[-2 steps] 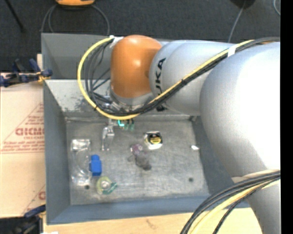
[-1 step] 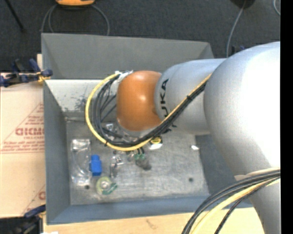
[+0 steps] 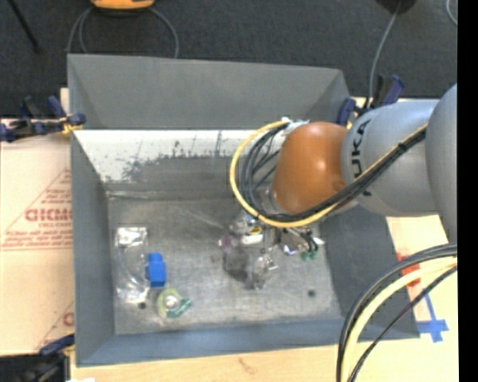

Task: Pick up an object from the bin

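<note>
Low left in the frame, a pale green ring [image 3: 171,303] and a blue block [image 3: 154,269] lie well apart from the work. At mid-frame the gripper [image 3: 251,259] is down near the floor of the bin [image 3: 92,237]; I cannot tell whether it is wide or closed. It could snag the green-and-white bit [image 3: 304,249] just beside it. Under it lies what seems a small dull-purple lump [image 3: 229,249], partly hidden.

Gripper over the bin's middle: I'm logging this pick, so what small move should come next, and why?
Probably a short straight descent: the gripper hangs right by the small purplish piece at mid-floor, while the blue block and round greenish thing lie well off to the left, so no sideways shift seems needed.
</note>
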Controlling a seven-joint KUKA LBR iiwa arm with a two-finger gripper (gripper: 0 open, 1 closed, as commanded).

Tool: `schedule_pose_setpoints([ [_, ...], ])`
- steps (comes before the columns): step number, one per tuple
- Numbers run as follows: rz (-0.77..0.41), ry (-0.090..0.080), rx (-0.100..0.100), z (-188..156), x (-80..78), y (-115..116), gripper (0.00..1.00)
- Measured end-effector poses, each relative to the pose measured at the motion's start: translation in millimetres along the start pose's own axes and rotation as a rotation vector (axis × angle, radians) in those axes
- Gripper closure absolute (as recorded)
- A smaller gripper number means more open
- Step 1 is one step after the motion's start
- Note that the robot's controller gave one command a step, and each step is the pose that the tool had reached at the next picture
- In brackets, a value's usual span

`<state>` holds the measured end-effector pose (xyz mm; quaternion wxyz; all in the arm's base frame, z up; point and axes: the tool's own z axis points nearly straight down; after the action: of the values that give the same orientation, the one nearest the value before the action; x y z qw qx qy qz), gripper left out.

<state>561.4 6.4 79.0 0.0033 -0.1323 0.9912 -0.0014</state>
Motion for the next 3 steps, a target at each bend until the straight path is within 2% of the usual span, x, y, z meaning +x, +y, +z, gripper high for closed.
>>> schedule_pose_setpoints([
  [1, -0.002, -0.004, -0.003, -1, -2.1, 5, 1.0],
  [2, 0.0, 0.002, -0.005, 0, -0.5, 5, 0.0],
  [3, -0.14, 0.005, -0.005, -7, 4.5, 73, 0.0],
])
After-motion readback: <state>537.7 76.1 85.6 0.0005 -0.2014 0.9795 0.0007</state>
